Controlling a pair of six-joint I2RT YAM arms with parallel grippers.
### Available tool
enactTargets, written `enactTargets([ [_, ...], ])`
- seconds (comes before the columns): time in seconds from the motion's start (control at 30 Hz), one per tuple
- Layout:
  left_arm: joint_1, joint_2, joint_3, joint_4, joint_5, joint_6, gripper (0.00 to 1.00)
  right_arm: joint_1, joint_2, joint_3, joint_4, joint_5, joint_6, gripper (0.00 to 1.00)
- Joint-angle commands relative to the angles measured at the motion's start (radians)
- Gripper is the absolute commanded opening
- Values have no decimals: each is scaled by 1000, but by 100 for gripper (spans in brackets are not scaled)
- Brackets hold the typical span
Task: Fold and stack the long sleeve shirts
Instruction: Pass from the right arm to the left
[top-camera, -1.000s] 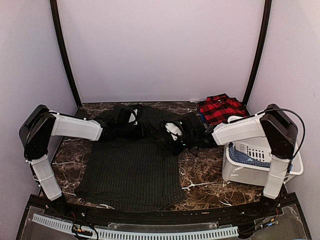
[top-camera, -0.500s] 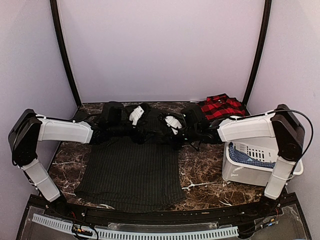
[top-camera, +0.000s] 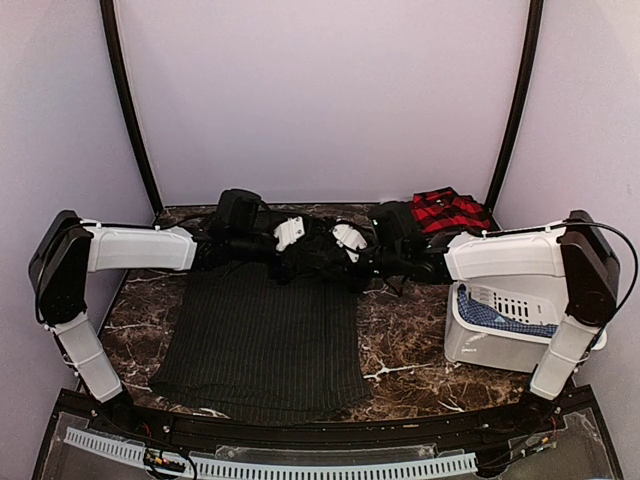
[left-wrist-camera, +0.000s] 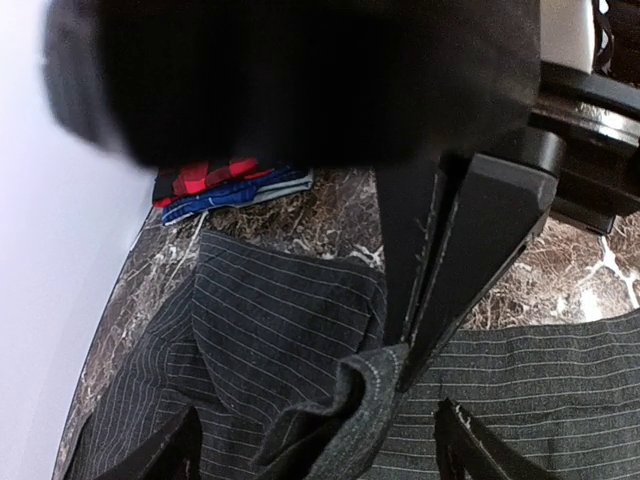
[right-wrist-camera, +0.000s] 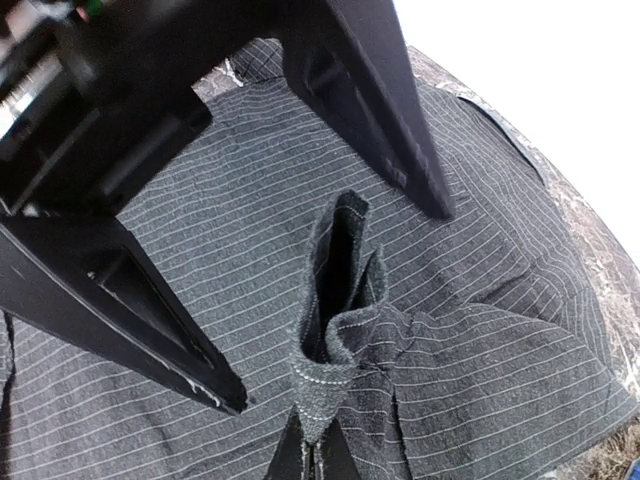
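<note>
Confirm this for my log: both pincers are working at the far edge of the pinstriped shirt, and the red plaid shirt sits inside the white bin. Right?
Not quite. The top external view shows the red plaid shirt on the table behind the white bin, not inside it. The rest holds: the left pincer and right pincer work at the pinstriped shirt's far edge.

**Cloth, stone and plastic**

The dark charcoal pinstriped cloth shirt (top-camera: 262, 335) looks matt and finely woven, its stitched hem clamped in the matt black right hand. Beneath lies the glossy brown marble-patterned tabletop (top-camera: 410, 350); the white bin (top-camera: 500, 345) looks smooth plastic.
</note>
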Motion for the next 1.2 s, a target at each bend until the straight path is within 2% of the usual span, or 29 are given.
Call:
enactTargets([
  [0.0, 0, 47, 66, -133, 63, 81, 78, 15, -23, -7, 15, 36, -29, 0],
  [0.1, 1, 76, 89, -174, 89, 80, 76, 17, -30, -15, 27, 44, -29, 0],
  [0.33, -4, 91, 82, -142, 100, 36, 66, 17, -28, -24, 55, 68, -11, 0],
  [0.63, -7, 100, 49, -71, 77, -6, 66, 17, -28, -22, 71, 63, 2, 0],
  [0.93, -6, 109, 20, 13, 80, -70, 55, 17, -48, -54, 131, 59, 38, 0],
  [1.17, -6, 109, -3, 51, 79, -91, 43, 16, -56, -67, 140, 77, 46, 0],
])
